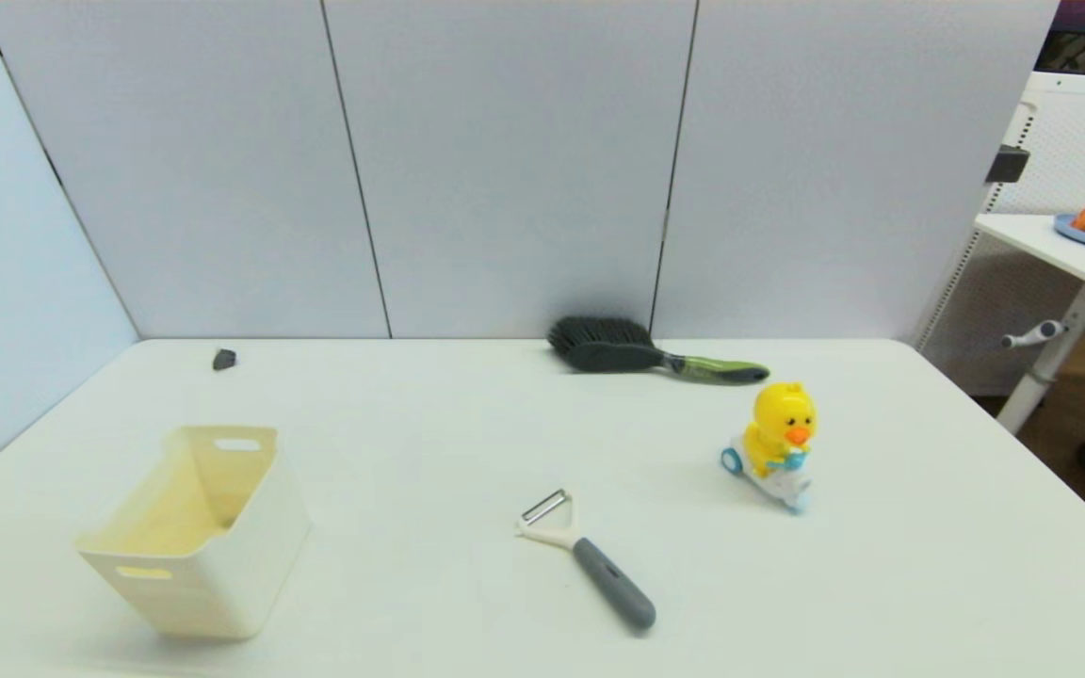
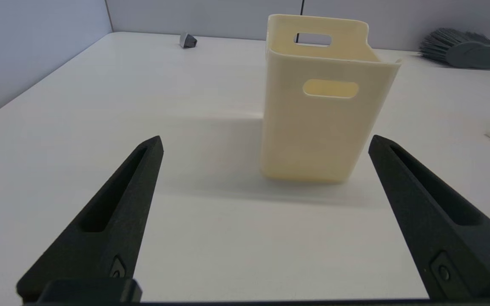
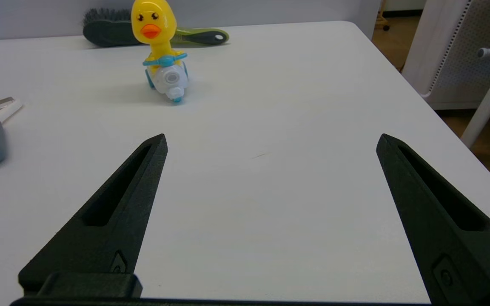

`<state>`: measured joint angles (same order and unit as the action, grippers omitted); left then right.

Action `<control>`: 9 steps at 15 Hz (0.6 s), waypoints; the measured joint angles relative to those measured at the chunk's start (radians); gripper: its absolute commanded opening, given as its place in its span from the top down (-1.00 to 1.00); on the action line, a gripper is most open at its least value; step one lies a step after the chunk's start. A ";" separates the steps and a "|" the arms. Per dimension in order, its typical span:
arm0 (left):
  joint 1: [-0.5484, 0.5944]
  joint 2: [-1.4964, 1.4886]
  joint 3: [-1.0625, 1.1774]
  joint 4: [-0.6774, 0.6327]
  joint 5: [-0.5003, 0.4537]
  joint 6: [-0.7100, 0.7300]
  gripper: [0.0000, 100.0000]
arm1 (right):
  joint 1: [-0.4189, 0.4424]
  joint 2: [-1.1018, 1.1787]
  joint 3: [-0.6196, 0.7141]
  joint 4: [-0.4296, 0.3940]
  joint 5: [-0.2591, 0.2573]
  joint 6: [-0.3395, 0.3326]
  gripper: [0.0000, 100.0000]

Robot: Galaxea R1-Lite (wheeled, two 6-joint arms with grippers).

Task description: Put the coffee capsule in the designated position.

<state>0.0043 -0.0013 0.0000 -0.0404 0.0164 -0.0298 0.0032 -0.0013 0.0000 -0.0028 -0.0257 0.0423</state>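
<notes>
The coffee capsule (image 1: 224,359) lay on its side at the far left of the table (image 1: 467,443), near the back wall, well beyond the cream bin (image 1: 199,532). The left gripper (image 2: 264,142) hung spread wide and empty, the bin to the right of its path to the capsule. The right gripper (image 3: 270,142), also spread and empty, faced the duck toy (image 3: 160,49).

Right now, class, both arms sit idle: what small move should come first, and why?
Probably reach the left tool, open and empty, forward past the cream bin toward the coffee capsule. The capsule lies alone near the table's far left corner, on that arm's side; the right tool faces the duck toy.
</notes>
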 measured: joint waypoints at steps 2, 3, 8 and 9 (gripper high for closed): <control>0.000 0.000 0.000 0.000 0.000 0.000 -1.00 | 0.000 0.000 0.000 0.000 0.000 0.000 -1.00; 0.000 0.000 0.000 0.000 0.000 0.000 -1.00 | 0.000 0.000 0.000 0.000 0.000 0.000 -1.00; 0.000 0.000 0.000 0.000 0.000 -0.003 -1.00 | 0.000 0.000 0.000 0.000 0.000 0.000 -1.00; 0.000 0.000 0.000 0.000 0.000 -0.001 -1.00 | 0.000 0.000 0.000 0.000 0.000 0.000 -1.00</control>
<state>0.0043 -0.0013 0.0000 -0.0404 0.0164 -0.0313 0.0032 -0.0013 0.0000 -0.0028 -0.0260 0.0423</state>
